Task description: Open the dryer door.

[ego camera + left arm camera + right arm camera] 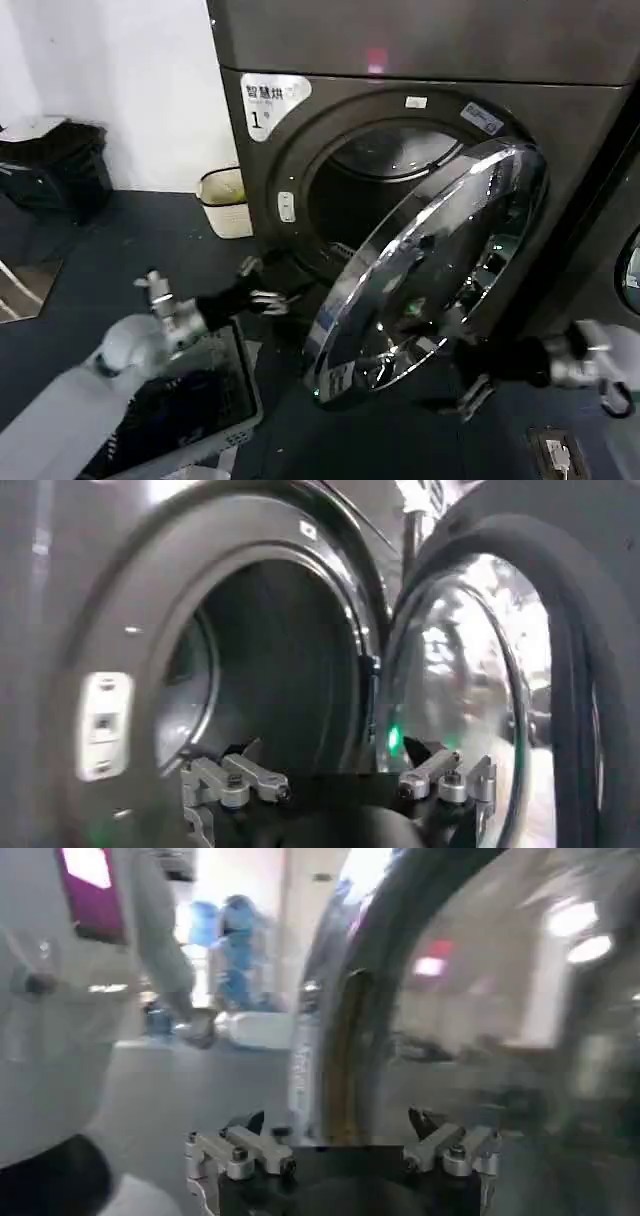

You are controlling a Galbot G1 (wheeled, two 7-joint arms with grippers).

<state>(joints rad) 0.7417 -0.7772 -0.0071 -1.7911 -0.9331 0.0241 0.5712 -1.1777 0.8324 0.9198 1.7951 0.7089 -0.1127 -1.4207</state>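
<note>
A laundry room or laundrette is showing here: a big dark grey-brown front-loading dryer point(420, 70) wearing a white label point(272, 102) marked 1 is standing against a white wall on dark flooring, a second dark machine point(620, 270) is sitting just beside it, and a small cream waste bin point(226, 202) is resting nearby.

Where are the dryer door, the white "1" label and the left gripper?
dryer door point(400, 300), head view, on its chrome ring, lower part.
white "1" label point(270, 103), head view, label's middle, dryer front.
left gripper point(265, 285), head view, between its open fingertips, by the drum opening.
</note>
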